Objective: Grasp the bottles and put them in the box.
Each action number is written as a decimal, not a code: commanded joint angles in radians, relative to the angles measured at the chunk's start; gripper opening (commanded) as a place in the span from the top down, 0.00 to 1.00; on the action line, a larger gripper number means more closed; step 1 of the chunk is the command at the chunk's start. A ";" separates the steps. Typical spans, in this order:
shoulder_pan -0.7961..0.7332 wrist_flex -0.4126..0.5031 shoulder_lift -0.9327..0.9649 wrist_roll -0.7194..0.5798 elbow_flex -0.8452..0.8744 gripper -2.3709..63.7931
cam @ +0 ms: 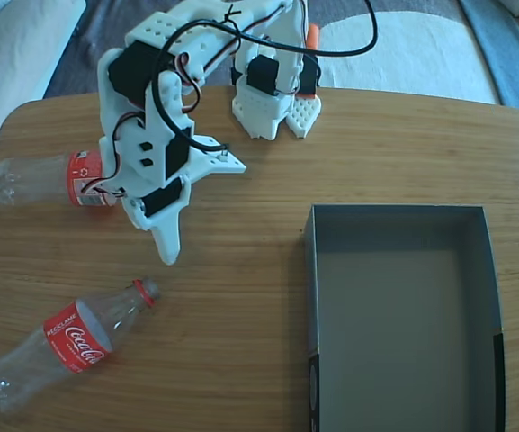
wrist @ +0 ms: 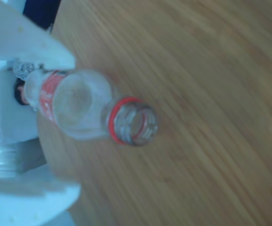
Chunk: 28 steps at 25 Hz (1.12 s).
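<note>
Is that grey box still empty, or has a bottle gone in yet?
Empty. The box shows only its bare grey floor; one bottle lies on the table, the other bottle lies by the gripper.

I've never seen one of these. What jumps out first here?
The white arm reaching over a Coke bottle lying at the table's left edge, jaws open. A second bottle lies at lower left, and the box sits at right with nothing in it.
</note>
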 commanded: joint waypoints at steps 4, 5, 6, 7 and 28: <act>-0.005 -0.095 -0.017 -0.005 -0.040 0.45; 0.000 -0.124 -0.038 -0.005 -0.044 0.45; 0.003 -0.147 -0.066 -0.003 -0.054 0.44; 0.003 -0.163 -0.091 0.003 -0.066 0.44; 0.032 -0.321 -0.362 -0.005 -0.183 0.27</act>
